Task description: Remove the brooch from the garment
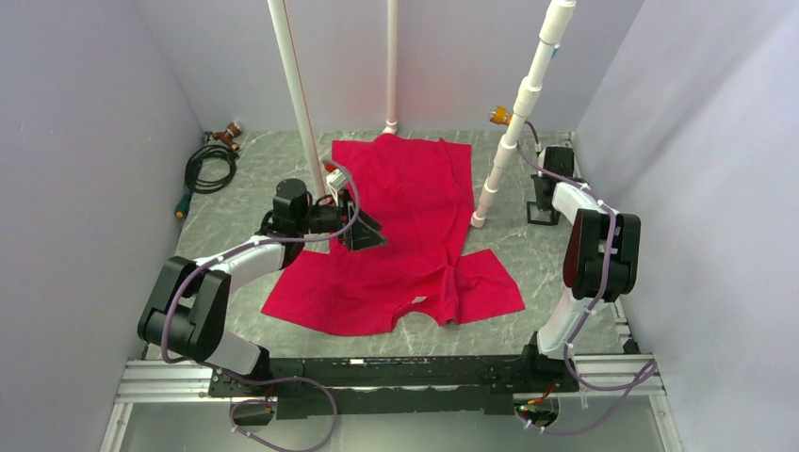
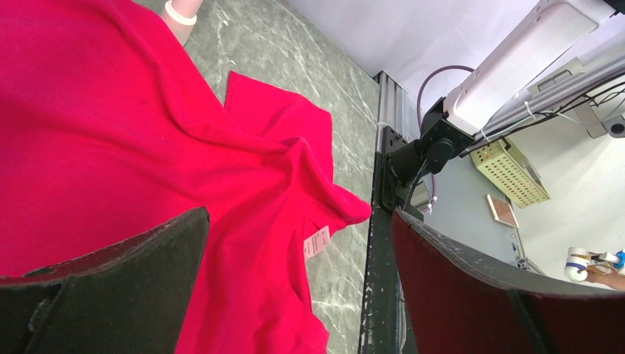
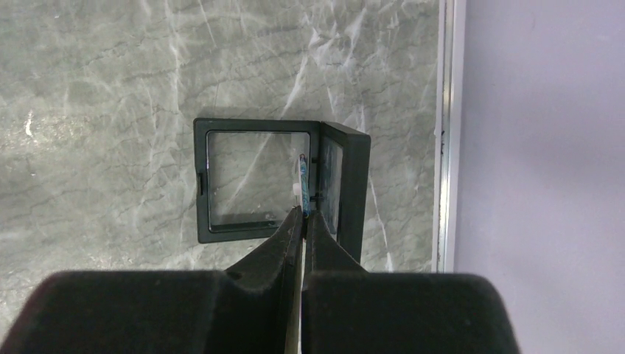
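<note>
The brooch (image 3: 302, 177), seen edge-on as a thin sliver, hangs just above the hinge side of an open black case (image 3: 258, 127). The right gripper (image 3: 303, 215) reaches down over the case, its fingers pinched on the brooch's lower edge. Well apart from the case, the left gripper (image 1: 363, 226) hovers spread wide over the red garment (image 1: 415, 245).

t-shirt (image 1: 405, 217): spread mid-table (image 1: 537, 259), neckline toward the arm bases
neck label (image 2: 317, 241): at the neckline, on the near edge
left gripper (image 1: 363, 231): above the t-shirt's left part, fingers wide apart
open case (image 3: 258, 181): far right on the table, apart from the t-shirt
right gripper (image 3: 302, 214): over the open case, closed on the brooch (image 3: 302, 173)
cable coil (image 1: 209, 168): far-left corner
</note>
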You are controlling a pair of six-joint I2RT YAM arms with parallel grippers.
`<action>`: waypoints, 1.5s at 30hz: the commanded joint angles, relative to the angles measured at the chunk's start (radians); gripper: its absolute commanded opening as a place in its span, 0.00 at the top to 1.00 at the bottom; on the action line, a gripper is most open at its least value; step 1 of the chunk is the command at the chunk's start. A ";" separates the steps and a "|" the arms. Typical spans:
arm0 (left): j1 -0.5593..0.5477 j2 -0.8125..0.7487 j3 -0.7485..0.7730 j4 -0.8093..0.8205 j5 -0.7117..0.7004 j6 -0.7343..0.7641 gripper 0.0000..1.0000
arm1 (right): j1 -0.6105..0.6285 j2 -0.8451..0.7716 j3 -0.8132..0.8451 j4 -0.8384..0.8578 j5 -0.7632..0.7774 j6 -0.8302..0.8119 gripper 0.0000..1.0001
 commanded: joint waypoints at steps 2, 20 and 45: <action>0.008 -0.002 -0.009 0.069 0.032 -0.019 0.00 | 0.008 0.030 0.029 0.050 0.047 -0.022 1.00; 0.011 0.006 -0.012 0.084 0.039 -0.026 0.00 | 0.038 0.047 0.026 0.046 0.015 0.005 0.66; 0.013 0.015 0.009 -0.004 0.004 0.006 0.01 | 0.026 -0.195 -0.055 -0.044 -0.235 0.186 0.50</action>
